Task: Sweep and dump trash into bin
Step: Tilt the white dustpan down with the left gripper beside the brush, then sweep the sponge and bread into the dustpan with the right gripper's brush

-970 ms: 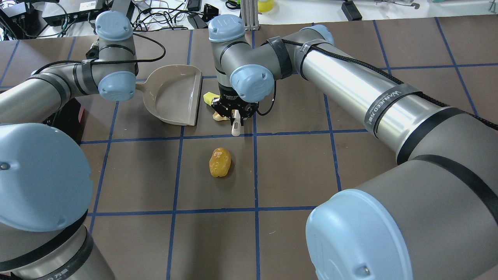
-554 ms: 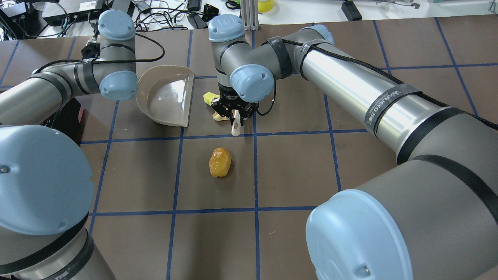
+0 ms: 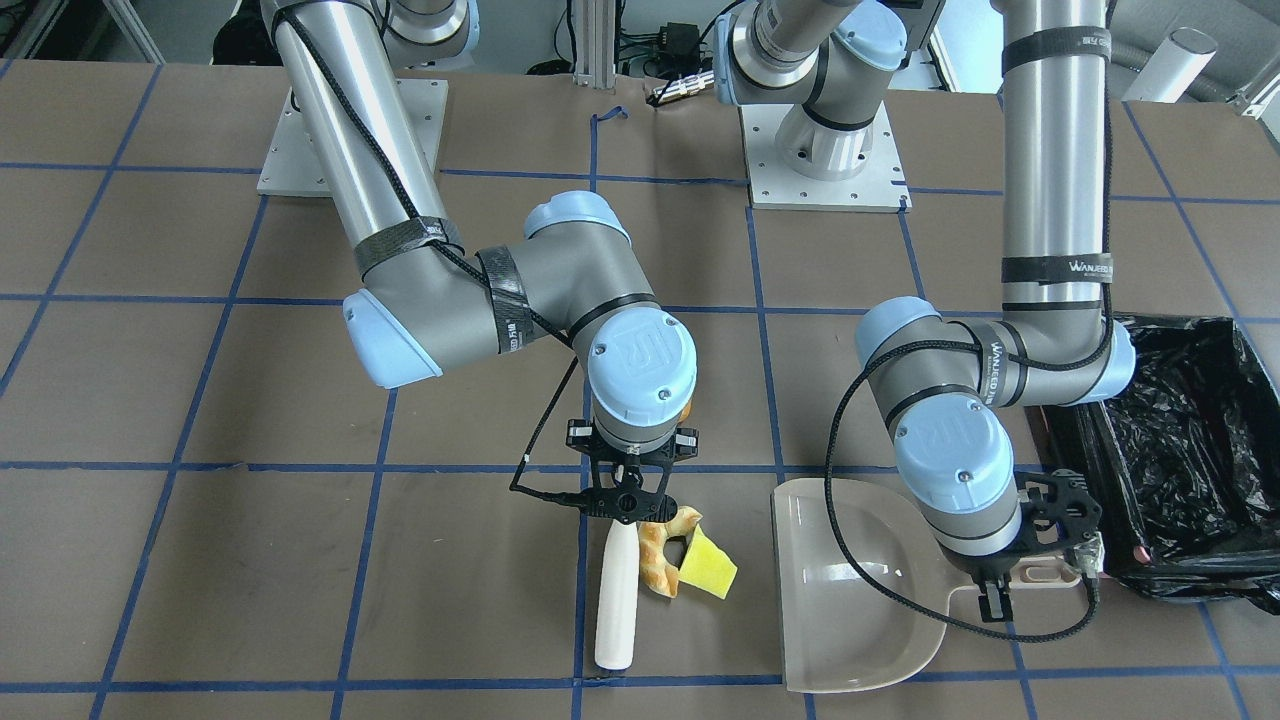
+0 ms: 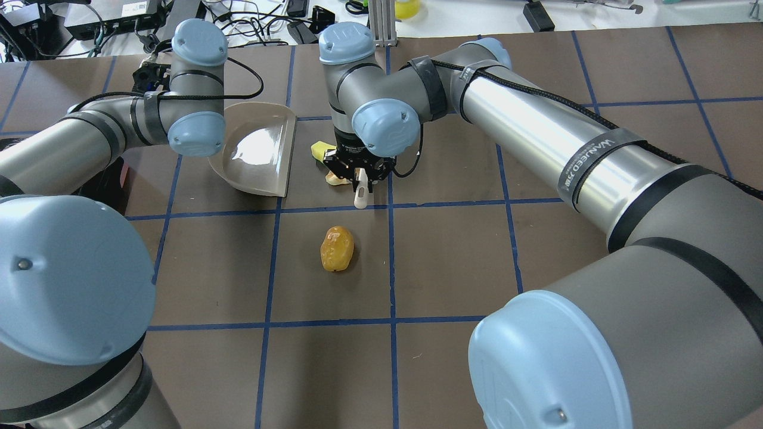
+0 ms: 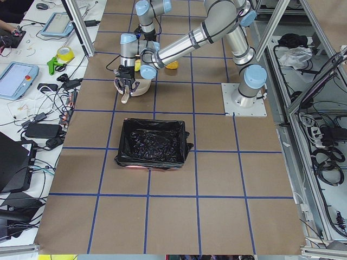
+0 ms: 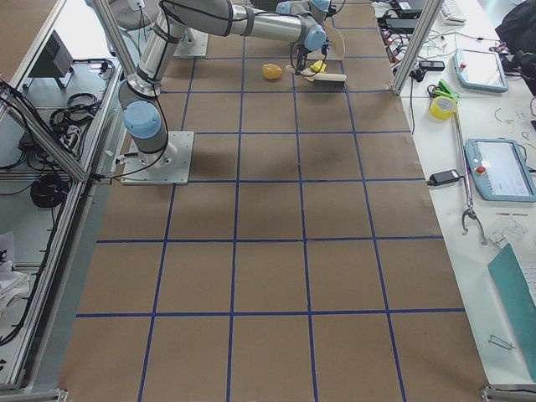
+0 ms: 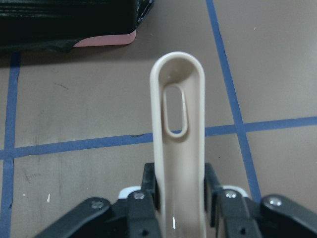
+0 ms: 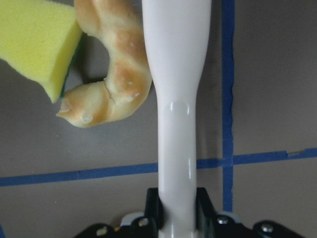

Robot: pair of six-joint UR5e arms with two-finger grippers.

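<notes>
Brown table (image 4: 453,262) taped into blue squares, and both arms are down at its far side. The right gripper (image 3: 620,505) is clamped narrow around the white brush (image 3: 617,590) handle, seen plainly from its wrist. The left gripper (image 7: 179,196) is closed on the beige dustpan (image 3: 850,600) by its handle, pan mouth turned towards the brush.

Two pieces sit between the tools: the tan bread half-ring (image 8: 119,74) touches the brush handle, and the yellow spongy wedge (image 8: 34,39) touches the ring on its other side. The amber lump (image 4: 337,248) lies alone, well apart, one square nearer the robot. The bin (image 3: 1180,575), lined in black plastic, waits just beyond the dustpan, next to the left wrist.

None of this looks heavy. The wedge reads as soft and grippy and may drag. The ring looks stiff and could pivot on its curve. The glossy lump will likely skid or roll. No pinching needed: I'd push each low, from the side away from the pan, keeping the bristles square behind it.
</notes>
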